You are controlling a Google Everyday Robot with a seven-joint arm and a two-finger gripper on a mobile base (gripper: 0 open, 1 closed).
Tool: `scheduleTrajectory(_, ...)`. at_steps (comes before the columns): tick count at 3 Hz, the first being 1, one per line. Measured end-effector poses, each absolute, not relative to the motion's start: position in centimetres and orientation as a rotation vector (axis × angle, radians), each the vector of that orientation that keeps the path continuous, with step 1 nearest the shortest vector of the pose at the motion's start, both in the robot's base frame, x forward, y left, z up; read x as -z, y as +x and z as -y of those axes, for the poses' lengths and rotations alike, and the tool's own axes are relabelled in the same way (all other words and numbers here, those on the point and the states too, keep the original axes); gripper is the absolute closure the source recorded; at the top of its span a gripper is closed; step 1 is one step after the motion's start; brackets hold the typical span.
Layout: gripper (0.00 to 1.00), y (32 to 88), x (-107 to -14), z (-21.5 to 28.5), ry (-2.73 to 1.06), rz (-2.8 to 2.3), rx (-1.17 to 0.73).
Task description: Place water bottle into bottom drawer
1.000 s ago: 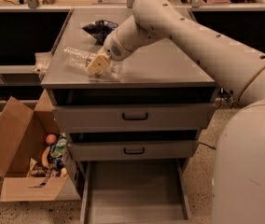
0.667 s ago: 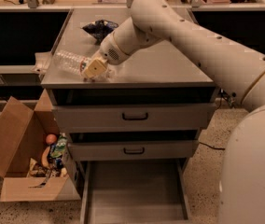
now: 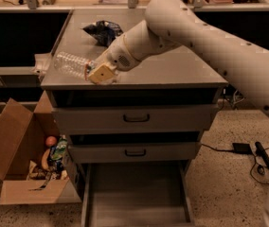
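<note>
The water bottle (image 3: 69,64) is clear and ribbed and lies sideways over the front left corner of the cabinet top (image 3: 172,72). Its clear end points left, toward the edge. My gripper (image 3: 100,73) is at the bottle's right end, by the label band, and is shut on it. The cap end is hidden behind the gripper. The bottom drawer (image 3: 134,195) is pulled open at floor level below the cabinet front, and its grey floor is bare.
A dark blue snack bag (image 3: 103,31) lies at the back of the cabinet top. Two upper drawers (image 3: 137,118) with black handles are nearly closed. An open cardboard box (image 3: 18,162) with fruit and packets stands on the floor to the left. Cables (image 3: 257,154) lie to the right.
My gripper has moved a little toward the front edge and shut on the bottle. The bottle's clear end now reaches close to the cabinet's left edge.
</note>
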State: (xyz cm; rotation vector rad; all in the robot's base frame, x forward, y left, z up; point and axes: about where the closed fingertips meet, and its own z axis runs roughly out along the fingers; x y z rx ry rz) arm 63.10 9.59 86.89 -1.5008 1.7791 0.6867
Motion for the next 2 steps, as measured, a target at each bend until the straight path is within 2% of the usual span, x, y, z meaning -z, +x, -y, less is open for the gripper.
scheduleTrajectory(2, 1.0, 56.2, -81.6, -5.2, -1.518, -1.796, -0.786)
